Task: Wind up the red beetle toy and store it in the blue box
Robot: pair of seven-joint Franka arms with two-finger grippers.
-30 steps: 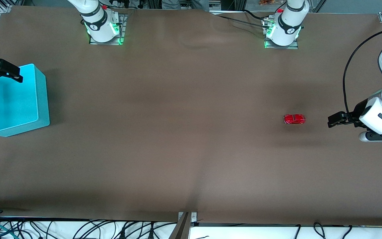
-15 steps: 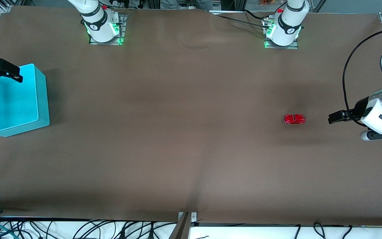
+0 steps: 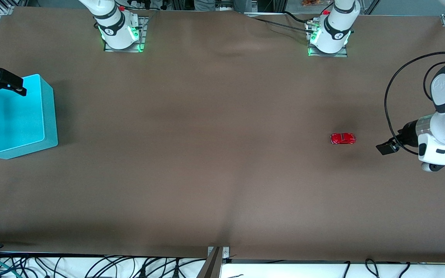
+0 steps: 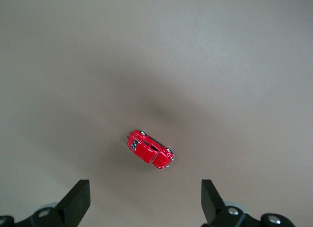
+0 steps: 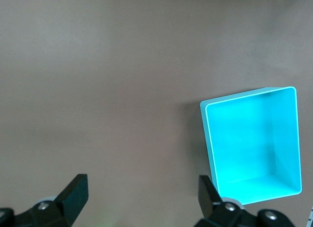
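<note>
The beetle (image 3: 343, 138) sits on the counter (image 3: 214, 154) toward the left arm's end, well apart from the box (image 3: 50, 116). Our left gripper (image 4: 144, 207) hangs near it, jaws wide; we should straddle its sides squarely. Right gripper (image 5: 139, 205) waits wide over the box.

Left pincer (image 3: 384, 148) hangs near the red beetle toy (image 3: 343, 138) on the table (image 3: 207, 154).
</note>
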